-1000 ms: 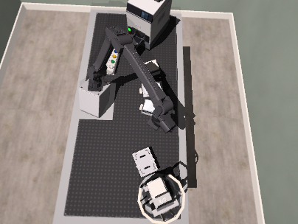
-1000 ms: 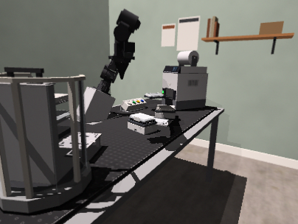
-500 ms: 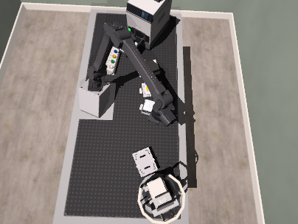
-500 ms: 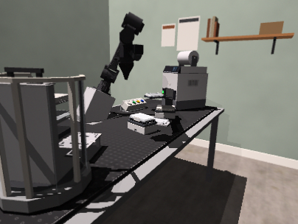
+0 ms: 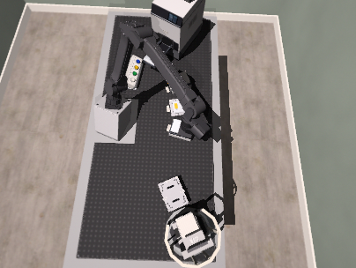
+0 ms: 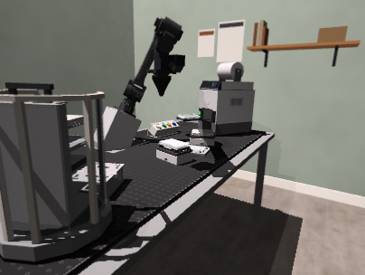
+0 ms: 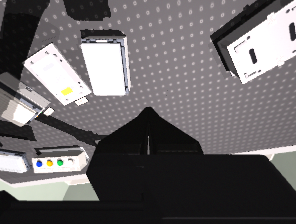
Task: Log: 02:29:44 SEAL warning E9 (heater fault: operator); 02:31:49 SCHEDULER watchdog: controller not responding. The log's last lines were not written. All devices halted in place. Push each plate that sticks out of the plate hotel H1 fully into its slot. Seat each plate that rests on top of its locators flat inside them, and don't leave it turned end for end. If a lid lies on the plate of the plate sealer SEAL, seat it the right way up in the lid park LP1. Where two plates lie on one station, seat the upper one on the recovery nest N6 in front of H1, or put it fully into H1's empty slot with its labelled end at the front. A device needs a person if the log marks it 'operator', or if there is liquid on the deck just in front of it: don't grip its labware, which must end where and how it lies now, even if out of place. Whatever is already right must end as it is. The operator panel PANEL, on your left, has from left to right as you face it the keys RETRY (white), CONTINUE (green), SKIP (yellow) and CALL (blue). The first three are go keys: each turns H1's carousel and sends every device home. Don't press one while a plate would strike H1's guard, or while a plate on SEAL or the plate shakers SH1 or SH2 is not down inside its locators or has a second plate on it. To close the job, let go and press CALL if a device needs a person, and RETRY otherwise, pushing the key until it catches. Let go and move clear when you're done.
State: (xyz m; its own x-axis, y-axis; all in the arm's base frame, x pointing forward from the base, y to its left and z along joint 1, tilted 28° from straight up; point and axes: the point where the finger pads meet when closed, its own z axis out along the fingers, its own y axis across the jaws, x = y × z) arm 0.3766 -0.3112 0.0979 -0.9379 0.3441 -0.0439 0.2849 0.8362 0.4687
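Hand [image 6: 161,89]: fingers pressed together to a single point, nothing between them. It hangs high over the black perforated table [image 5: 132,198], above the two small stations near the middle, and touches nothing. In the wrist view its closed tip [image 7: 148,121] points down at bare deck.

Judged step: the closing key press. The task's log marks the sealer 'operator', so you want CALL, the blue key [image 7: 38,162].

Doing it well:
- Keep the fingers shut and use them as one blunt tip.
- Carry the hand at height to the small pale key panel with four round coloured keys [image 5: 135,70]. In the top view it lies to the left of the hand and farther back.
- Centre over blue before you descend. It is the end key, and yellow SKIP [image 7: 49,162] sits just beside it, so any drift towards the row risks a go key.
- Push square to the panel's sloped face until the key catches, then lift straight off and move clear.
- Route the forearm so it does not sweep the grey box-shaped plate sealer with the paper roll [image 6: 230,106].

Panel's look: a low, light wedge-shaped box with blue, yellow, green and white buttons in one row. It sits on the table between the arm's grey pedestal [image 5: 106,125] and the sealer. No key looks depressed, though they are too small to be sure.
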